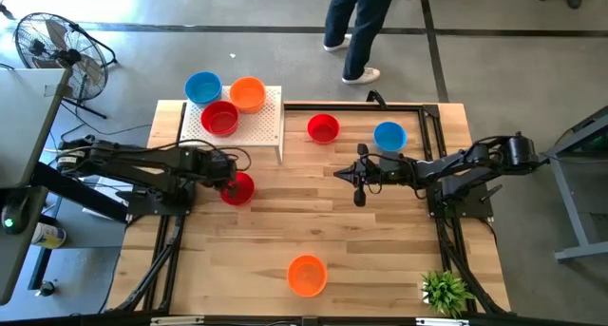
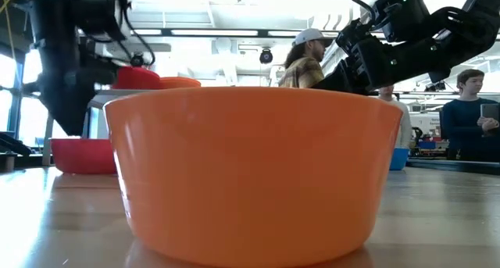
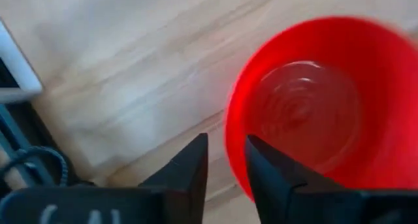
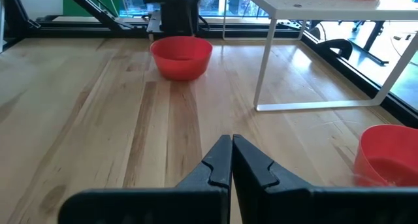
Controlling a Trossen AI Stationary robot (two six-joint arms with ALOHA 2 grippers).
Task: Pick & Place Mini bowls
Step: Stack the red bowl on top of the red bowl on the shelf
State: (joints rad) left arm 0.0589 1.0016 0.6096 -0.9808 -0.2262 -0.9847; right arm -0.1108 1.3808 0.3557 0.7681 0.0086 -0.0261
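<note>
Several mini bowls show. My left gripper (image 1: pixel 228 179) (image 3: pixel 227 160) is open by a narrow gap. It hangs over a red bowl (image 1: pixel 237 189) (image 3: pixel 313 100) standing on the table, one finger outside its rim (image 3: pixel 228 129) and one over its inside. My right gripper (image 1: pixel 336 172) (image 4: pixel 231 145) is shut and hovers mid-table, holding nothing. A second red bowl (image 1: pixel 323 128) and a blue bowl (image 1: pixel 389 135) sit on the table past it. An orange bowl (image 1: pixel 307 275) (image 2: pixel 254 174) stands near the near edge. Blue (image 1: pixel 202 87), orange (image 1: pixel 248 94) and red (image 1: pixel 219 118) bowls rest on the white stand (image 1: pixel 271 126).
The white perforated stand (image 4: pixel 313 61) rises on thin legs at the table's far left. A small green plant (image 1: pixel 445 290) stands at the near right corner. Bare wood lies between the arms. A fan (image 1: pixel 52 46) and a standing person (image 1: pixel 356 31) are beyond the far edge.
</note>
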